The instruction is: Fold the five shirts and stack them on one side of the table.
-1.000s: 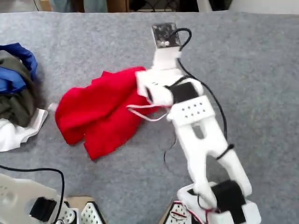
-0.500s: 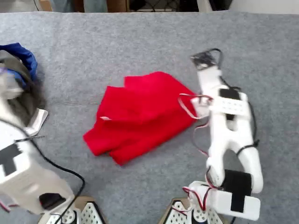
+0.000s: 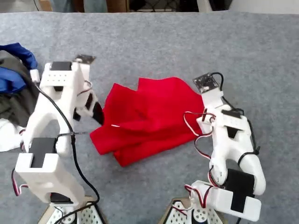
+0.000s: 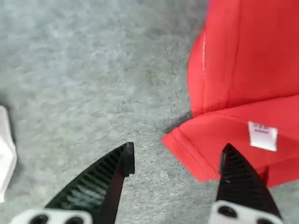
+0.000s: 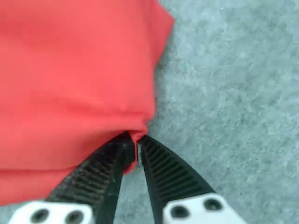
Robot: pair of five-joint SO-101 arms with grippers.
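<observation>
While red shirt (image 3: pixel 149 116) lies crumpled, right tool (image 5: pixel 136 139) pinching its edge, left tool (image 4: pixel 178 150) wide open nearby

grey felt cover (image 3: pixel 261 56) spreads over whole work surface, fuzzy, faintly mottled. beyond its far edge: wooden piece (image 3: pixel 45 4) near one corner, dark furniture (image 3: pixel 154 4) around middle, pale panel (image 3: pixel 264 4) toward other corner.

One gripper spread, one clamped.
Your left gripper (image 4: pixel 179 150) hangs with its jaws wide apart, holding nothing; your right gripper (image 5: pixel 136 140) has its jaws pinched tight on the edge of the red shirt (image 5: pixel 74 70).
</observation>
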